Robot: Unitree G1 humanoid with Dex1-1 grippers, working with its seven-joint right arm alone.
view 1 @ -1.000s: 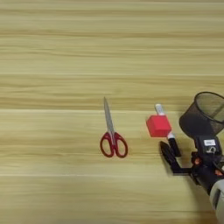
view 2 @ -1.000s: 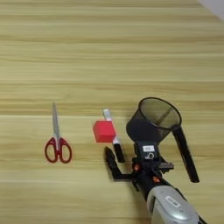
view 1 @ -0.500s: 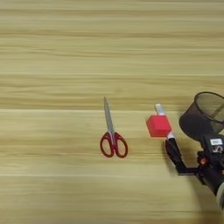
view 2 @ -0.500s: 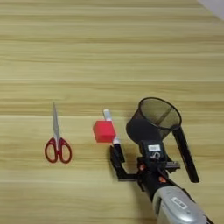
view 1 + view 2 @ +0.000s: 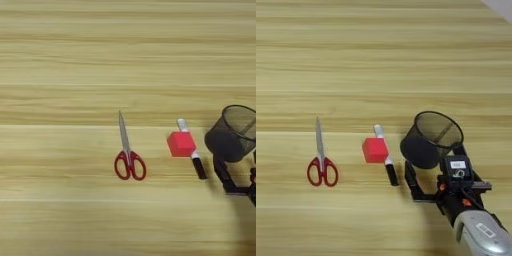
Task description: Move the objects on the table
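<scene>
A small red cube (image 5: 375, 150) lies on the table (image 5: 381, 60), touching a slim white marker with a black cap (image 5: 385, 160) on its right. Red-handled scissors (image 5: 321, 165) lie further left. A black mesh pen cup (image 5: 431, 139) sits right of the marker. My right gripper (image 5: 438, 176) hovers at the cup's near side, open and holding nothing. Its left finger (image 5: 411, 182) stands between the marker's cap and the cup. The tip of a slim black marker (image 5: 458, 148) pokes out behind the gripper's body; the rest of it is hidden.
The silver forearm (image 5: 481, 235) comes in from the bottom right corner. Bare wood stretches across the far half and the left of the table.
The gripper has moved to the right, from over the white marker's cap to the near side of the cup. The cube, markers, scissors and cup have not moved.
</scene>
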